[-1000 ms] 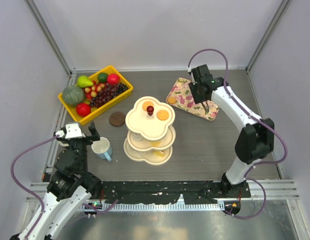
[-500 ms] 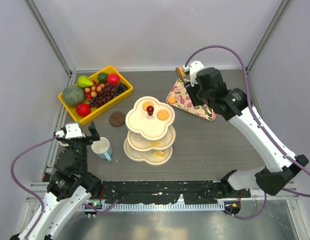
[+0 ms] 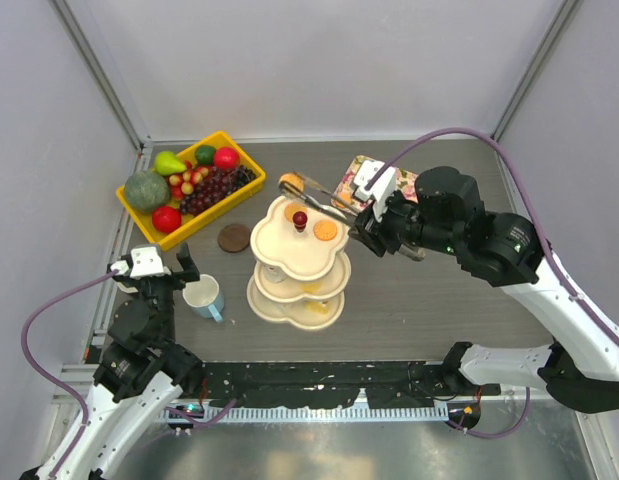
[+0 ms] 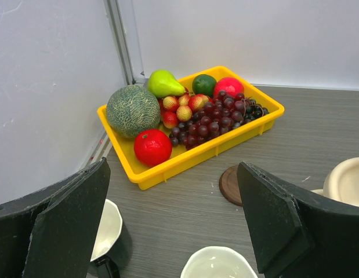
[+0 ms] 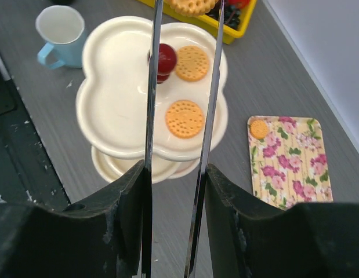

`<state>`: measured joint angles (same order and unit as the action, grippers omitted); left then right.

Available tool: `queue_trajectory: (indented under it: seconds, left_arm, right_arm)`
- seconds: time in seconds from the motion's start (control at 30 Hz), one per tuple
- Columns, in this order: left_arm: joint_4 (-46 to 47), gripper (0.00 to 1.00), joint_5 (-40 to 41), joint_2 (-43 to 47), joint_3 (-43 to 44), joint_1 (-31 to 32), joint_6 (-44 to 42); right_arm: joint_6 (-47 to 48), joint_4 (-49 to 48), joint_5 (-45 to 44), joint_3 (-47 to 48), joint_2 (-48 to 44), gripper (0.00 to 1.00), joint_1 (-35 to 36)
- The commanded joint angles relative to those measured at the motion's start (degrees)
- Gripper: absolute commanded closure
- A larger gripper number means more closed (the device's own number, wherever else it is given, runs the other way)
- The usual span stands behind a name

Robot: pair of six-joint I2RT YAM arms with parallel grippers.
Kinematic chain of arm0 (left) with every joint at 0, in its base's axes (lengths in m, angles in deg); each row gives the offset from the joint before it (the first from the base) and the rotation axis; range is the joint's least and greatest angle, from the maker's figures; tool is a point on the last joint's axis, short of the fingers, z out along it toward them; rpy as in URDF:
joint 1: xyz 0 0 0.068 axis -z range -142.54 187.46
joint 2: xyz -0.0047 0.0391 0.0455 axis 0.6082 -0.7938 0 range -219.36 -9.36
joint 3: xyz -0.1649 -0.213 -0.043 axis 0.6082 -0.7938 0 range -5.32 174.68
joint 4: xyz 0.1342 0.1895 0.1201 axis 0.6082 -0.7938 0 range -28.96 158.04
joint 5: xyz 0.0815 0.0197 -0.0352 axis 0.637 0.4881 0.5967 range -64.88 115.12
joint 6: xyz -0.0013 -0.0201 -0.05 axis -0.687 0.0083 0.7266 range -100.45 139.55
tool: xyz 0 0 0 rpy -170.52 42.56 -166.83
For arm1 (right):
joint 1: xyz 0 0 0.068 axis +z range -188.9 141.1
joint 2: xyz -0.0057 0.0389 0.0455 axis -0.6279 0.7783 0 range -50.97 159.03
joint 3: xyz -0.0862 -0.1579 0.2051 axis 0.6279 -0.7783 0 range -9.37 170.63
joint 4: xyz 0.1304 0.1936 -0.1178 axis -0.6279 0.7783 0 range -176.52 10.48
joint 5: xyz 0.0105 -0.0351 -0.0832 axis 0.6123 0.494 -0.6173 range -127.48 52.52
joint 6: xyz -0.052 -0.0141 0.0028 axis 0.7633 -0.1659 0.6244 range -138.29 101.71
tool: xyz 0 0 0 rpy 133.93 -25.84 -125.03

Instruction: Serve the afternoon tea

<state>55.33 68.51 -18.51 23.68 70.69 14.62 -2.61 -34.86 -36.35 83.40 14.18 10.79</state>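
The cream three-tier stand with its red knob stands mid-table. Two orange biscuits lie on its top tier. My right gripper is shut on metal tongs. The tongs pinch a third orange biscuit, which hangs over the far edge of the stand. Another biscuit lies on the floral tray. The pale blue mug stands left of the stand. My left gripper stays open just left of that mug and above a dark mug.
A yellow bin of fruit sits at the back left. A brown coaster lies between it and the stand. The floral tray is at the back right, partly under my right arm.
My right arm has swung from over the floral tray towards the stand, carrying a biscuit in the tongs. The left arm has not moved.
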Motion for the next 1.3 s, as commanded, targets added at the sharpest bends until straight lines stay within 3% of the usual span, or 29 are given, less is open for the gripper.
queue_trajectory:
  seconds: [0.0, 0.6, 0.87, 1.27]
  left_arm:
    - [1.5, 0.01, -0.2, -0.1, 0.7, -0.3, 0.4]
    - [1.5, 0.01, -0.2, 0.0, 0.7, -0.3, 0.4]
    - [1.5, 0.01, 0.0, 0.2, 0.7, -0.3, 0.3]
    - [1.5, 0.01, 0.2, 0.4, 0.7, -0.3, 0.1]
  right_arm:
    - [3.0, 0.2, 6.3, 3.0, 0.8, 0.57, 3.1]
    - [5.6, 7.8, 1.5, 4.6, 9.1, 0.53, 8.5]
    - [5.9, 7.5, 0.5, 4.0, 9.7, 0.43, 8.4]
    - [6.6, 0.9, 5.5, 2.7, 6.0, 0.43, 8.5]
